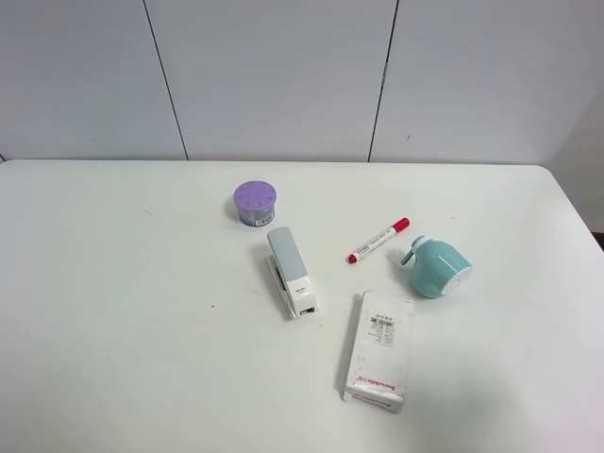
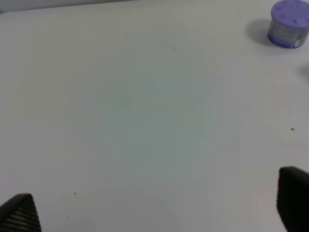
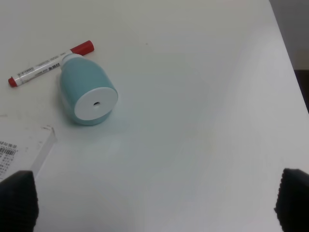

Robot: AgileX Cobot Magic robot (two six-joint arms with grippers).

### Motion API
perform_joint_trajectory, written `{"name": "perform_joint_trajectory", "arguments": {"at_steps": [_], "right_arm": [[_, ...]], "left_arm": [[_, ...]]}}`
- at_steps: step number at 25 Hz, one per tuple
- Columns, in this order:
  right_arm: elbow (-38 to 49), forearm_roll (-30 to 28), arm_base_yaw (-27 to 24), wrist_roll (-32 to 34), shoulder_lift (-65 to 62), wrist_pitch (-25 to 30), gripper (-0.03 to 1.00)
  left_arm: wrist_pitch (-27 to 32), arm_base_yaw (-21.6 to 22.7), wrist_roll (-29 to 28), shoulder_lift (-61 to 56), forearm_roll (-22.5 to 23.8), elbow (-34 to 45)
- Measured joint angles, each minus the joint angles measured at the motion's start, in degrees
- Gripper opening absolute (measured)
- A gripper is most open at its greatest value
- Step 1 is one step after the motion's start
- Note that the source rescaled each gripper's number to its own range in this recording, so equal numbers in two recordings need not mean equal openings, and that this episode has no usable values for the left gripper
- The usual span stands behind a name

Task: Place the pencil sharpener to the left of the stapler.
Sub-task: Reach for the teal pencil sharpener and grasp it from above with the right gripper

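The teal pencil sharpener (image 1: 439,266) lies on its side on the white table, right of centre, its crank knob toward the marker. In the right wrist view the sharpener (image 3: 88,96) shows its white round face. The stapler (image 1: 291,272), pale grey-blue on top and white below, lies near the table's middle, well to the left of the sharpener. Neither arm appears in the exterior high view. My right gripper (image 3: 155,200) is open, hovering short of the sharpener with nothing between its fingers. My left gripper (image 2: 157,208) is open over bare table; the stapler is out of its view.
A purple round tin (image 1: 256,204) stands behind the stapler, also seen as the tin (image 2: 289,23) in the left wrist view. A red-capped marker (image 1: 377,240) lies between stapler and sharpener. A white box with red print (image 1: 378,362) lies in front. The table's right edge (image 3: 285,48) is near the sharpener.
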Motion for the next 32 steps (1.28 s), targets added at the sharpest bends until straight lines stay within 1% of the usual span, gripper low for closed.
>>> {"name": "perform_joint_trajectory", "arguments": {"at_steps": [16,19,23,25,27,29,32], "right_arm": [[0.0,0.0,0.0,0.06,0.0,0.0,1.0],[-0.27,0.0,0.2,0.06,2.81,-0.13,1.0],[-4.13,0.0,0.2,-0.43,17.92,-2.09,1.0],[-7.3,0.05,0.2,-2.34,27.12,-3.18,1.0],[-12.6,0.26,0.36,-5.57,37.52,-3.63,1.0],[-17.24,1.17,1.74,-7.89,46.7,-3.81,1.0],[-25.4,1.59,5.81,-11.5,60.67,-4.15,1.0]], "left_arm": [[0.0,0.0,0.0,0.0,0.0,0.0],[0.0,0.0,0.0,0.0,0.0,0.0],[0.0,0.0,0.0,0.0,0.0,0.0],[0.0,0.0,0.0,0.0,0.0,0.0],[0.0,0.0,0.0,0.0,0.0,0.0],[0.0,0.0,0.0,0.0,0.0,0.0],[0.0,0.0,0.0,0.0,0.0,0.0]]}}
